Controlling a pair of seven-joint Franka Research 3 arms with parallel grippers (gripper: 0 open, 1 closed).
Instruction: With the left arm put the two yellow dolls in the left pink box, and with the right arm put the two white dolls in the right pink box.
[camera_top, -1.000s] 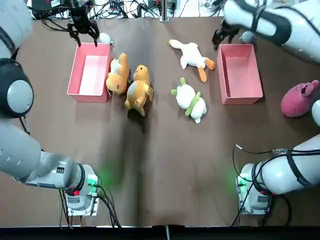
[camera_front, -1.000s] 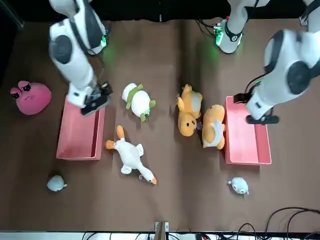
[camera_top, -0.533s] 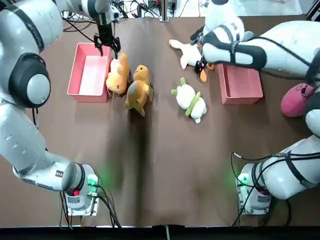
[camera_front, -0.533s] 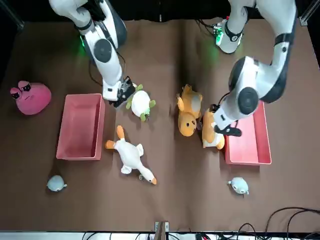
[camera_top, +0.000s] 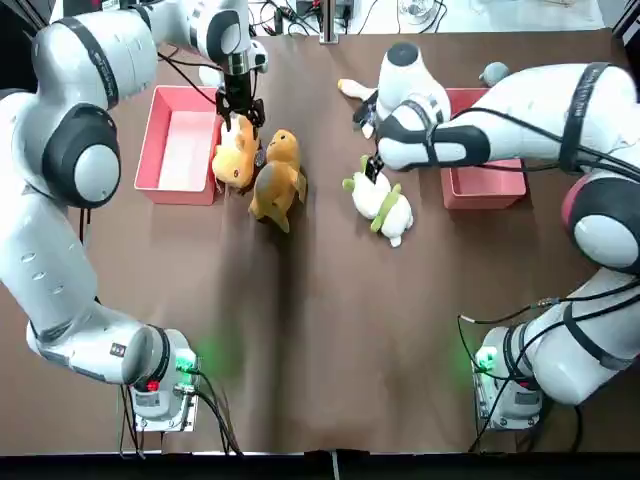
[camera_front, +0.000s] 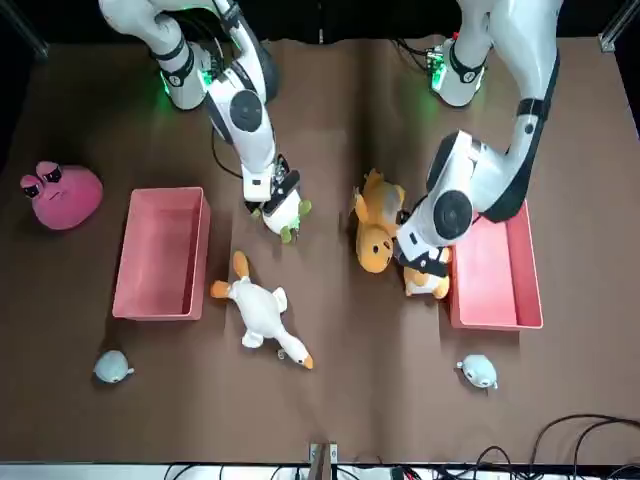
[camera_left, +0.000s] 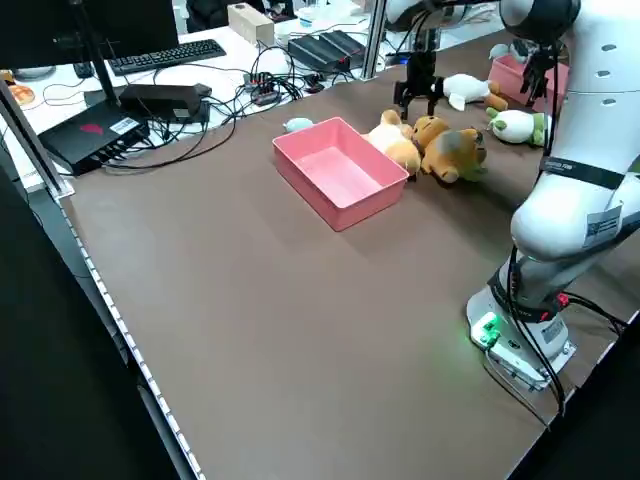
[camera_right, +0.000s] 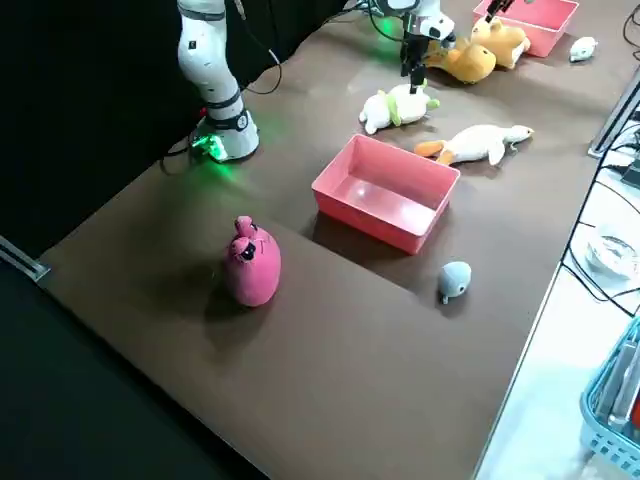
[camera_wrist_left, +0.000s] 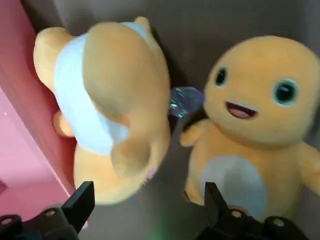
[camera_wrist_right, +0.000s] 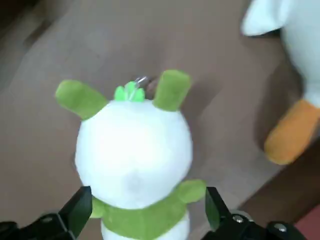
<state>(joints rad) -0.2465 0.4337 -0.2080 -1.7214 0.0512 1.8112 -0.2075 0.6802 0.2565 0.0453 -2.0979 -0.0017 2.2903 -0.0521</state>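
Hovering open-fingered, my left gripper (camera_top: 241, 105) sits over the yellow doll (camera_top: 236, 150) pressed against the left pink box (camera_top: 180, 140); its orange twin (camera_top: 276, 180) crowds the other side. My right gripper (camera_top: 372, 165) spreads above the round white doll with green ears (camera_top: 382, 201). Only the wrist view shows its keyring. A white duck doll (camera_front: 262, 312) lies towards the bench's far edge, near the right pink box (camera_top: 485, 170). A pink plush (camera_front: 62, 193) and two grey toys (camera_front: 113, 367) (camera_front: 478, 371) stay clear.

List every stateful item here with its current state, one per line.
left pink box: empty
right pink box: empty
left gripper: jaws open above the yellow dolls
right gripper: jaws open over the white doll with green ears
yellow dolls: lying on table
white duck: lying on table
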